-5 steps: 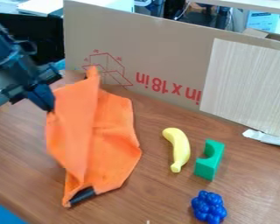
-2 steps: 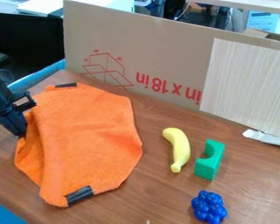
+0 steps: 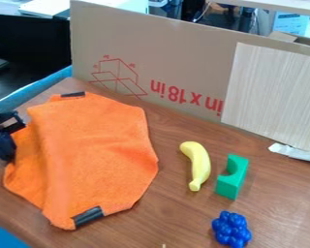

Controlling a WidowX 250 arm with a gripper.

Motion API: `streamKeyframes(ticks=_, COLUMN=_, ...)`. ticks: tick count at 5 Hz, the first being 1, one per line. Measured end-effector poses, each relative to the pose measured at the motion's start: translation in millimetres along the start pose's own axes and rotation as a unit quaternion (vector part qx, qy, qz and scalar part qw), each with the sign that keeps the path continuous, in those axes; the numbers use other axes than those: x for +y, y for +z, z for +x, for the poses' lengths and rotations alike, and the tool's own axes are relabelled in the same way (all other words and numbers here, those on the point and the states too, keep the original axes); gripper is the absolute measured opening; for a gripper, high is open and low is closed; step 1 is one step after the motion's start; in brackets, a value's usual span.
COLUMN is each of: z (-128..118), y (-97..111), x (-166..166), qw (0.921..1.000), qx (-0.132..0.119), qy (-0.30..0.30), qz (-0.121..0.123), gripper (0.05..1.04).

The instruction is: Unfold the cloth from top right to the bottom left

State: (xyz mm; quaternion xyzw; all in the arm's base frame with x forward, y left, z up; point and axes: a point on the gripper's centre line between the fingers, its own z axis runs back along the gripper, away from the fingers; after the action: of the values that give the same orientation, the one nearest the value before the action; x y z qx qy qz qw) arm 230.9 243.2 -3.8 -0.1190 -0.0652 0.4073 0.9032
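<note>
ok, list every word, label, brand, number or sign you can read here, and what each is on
"in x 18in": red, upside down, on the cardboard panel; its start is cut off by the wood-grain board.
Small red marks around the box drawing, same panel: too small to read.
Print on the pale blue box at upper right: too small to read.

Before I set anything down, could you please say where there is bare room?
Bare table runs between the orange cloth and the yellow banana, down to the blue cluster. It's crowded between banana and green block, and by the end effector.
</note>
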Motion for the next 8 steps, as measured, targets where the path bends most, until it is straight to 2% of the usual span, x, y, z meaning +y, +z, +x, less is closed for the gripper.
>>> streamKeyframes(ticks=3, z=1.9, y=9.7, x=33.6, qw=0.9986, qx=-0.009, qy=0.035, qz=0.038, gripper=0.054)
streamKeyframes(ticks=4, z=9.0, y=23.9, x=39.2, qw=0.9961, qx=-0.045, qy=0.04, qz=0.064, gripper=0.069)
streamKeyframes(ticks=5, z=4.7, y=20.1, x=41.2, qw=0.9955, qx=-0.05, qy=0.039, qz=0.07, gripper=0.206)
streamKeyframes(ticks=6, z=2.9, y=30.9, x=37.9, qw=0.9942, qx=-0.07, qy=0.034, qz=0.074, gripper=0.453)
streamKeyframes(ticks=7, z=1.1, y=32.5, x=40.1, qw=0.993, qx=-0.068, qy=0.038, qz=0.089, gripper=0.757)
streamKeyframes(ticks=8, z=1.0, y=42.1, x=28.6, qw=0.991, qx=-0.079, qy=0.043, qz=0.099, gripper=0.987)
